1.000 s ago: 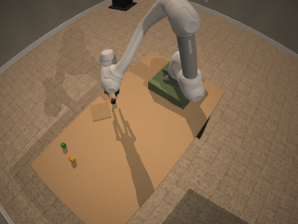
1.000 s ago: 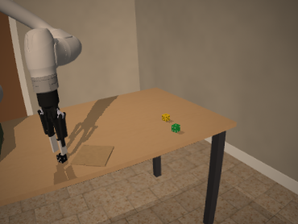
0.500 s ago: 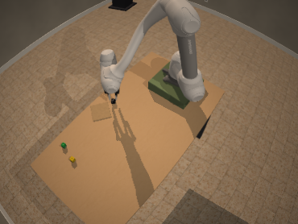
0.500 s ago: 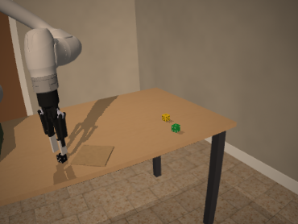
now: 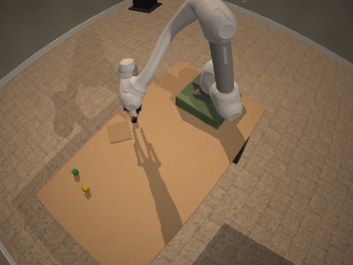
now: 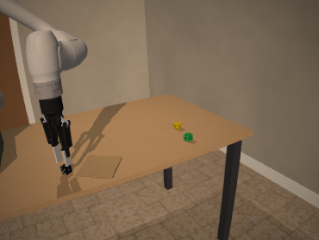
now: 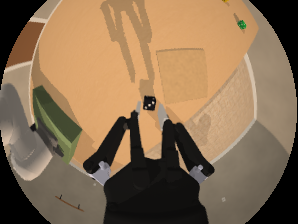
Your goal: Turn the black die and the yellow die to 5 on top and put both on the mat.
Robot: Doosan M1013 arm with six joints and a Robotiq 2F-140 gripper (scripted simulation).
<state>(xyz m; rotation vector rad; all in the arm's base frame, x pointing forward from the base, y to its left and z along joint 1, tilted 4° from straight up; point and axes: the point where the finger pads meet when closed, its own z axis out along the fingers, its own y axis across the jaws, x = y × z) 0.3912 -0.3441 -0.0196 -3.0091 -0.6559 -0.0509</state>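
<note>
a flat orange-brown rectangular wooden table with dark straight legs bears a thin square tan mat, lying near one long edge. well apart from it, a small green cubic die and a small yellow cubic die rest near each other.

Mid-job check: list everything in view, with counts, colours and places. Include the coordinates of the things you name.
die: one, black (image 5: 134, 119) (image 6: 65, 169) (image 7: 149, 103), at the fingertips
die: one, green (image 5: 75, 172) (image 6: 188, 137) (image 7: 242, 24), on table
die: one, yellow (image 5: 86, 188) (image 6: 178, 126) (image 7: 225, 1), near green die
mat: one, tan (image 5: 119, 132) (image 6: 100, 166) (image 7: 182, 76), near table edge
table: one, orange-brown (image 5: 191, 157) (image 6: 138, 125) (image 7: 90, 60), dark legs
block: one, green (image 5: 197, 111) (image 7: 60, 115), by arm's base
floor: one, tan tile (image 5: 296, 143) (image 6: 121, 207) (image 7: 225, 90), around table
arm: one, white-grey (image 5: 224, 67) (image 6: 43, 56) (image 7: 12, 145), above table
tool: one, black (image 5: 134, 119) (image 6: 63, 163) (image 7: 150, 108), beside mat
</note>
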